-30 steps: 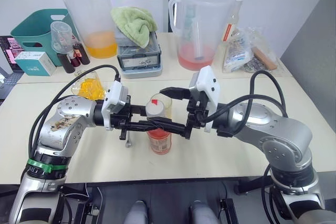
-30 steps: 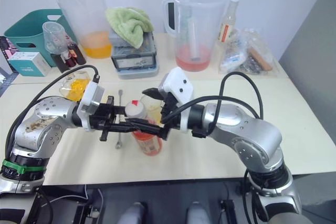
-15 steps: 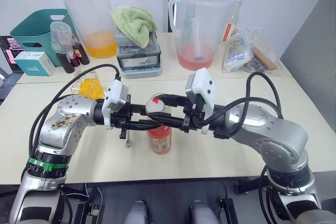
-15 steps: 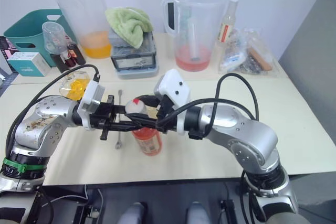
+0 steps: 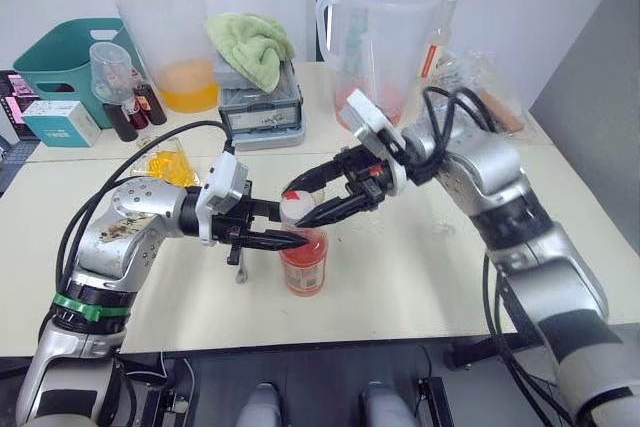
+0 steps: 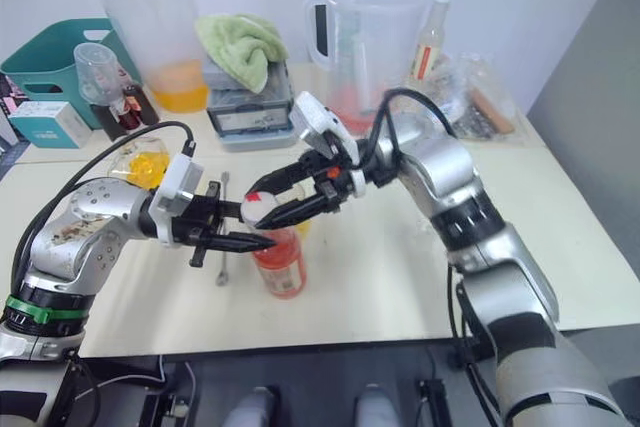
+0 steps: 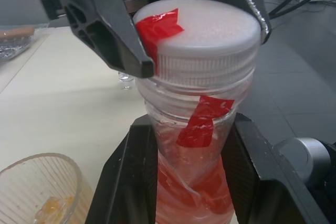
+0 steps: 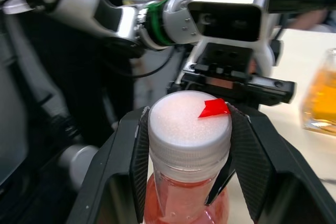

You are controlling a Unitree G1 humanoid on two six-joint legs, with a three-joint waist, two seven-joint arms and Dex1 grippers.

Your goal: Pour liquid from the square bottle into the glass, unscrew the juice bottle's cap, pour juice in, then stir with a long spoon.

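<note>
Left gripper (image 5: 283, 239): its two black fingers are pressed against the neck of the juice bottle (image 5: 303, 262), one on each side just below the cap, as the left wrist view shows; it acts as the anchor hand.
Juice bottle: stands upright on the cream table (image 5: 400, 277) in front of the robot, between the two arms, mostly full of pink-red juice. The thin clear plastic looks creased in the left wrist view, so it will likely give under a hard squeeze; the stiffer neck ring is the better place to hold, but the hold is just below it.
Cap (image 8: 189, 129): white, ribbed on its rim, with a red mark on top, sitting on the bottle mouth. Whether it is still fully threaded cannot be told. It is small and light, and the ribs should give grip against slipping.
Right gripper (image 5: 320, 197): fingers pinch the cap from opposite sides, touching its ribbed rim, in the right wrist view.
Long spoon (image 6: 224, 227): lies flat on the table just beside the left gripper, partly hidden by it.
Step in hand: likely unscrewing; the bottle should stay vertical, since an opened full bottle may spill.
</note>
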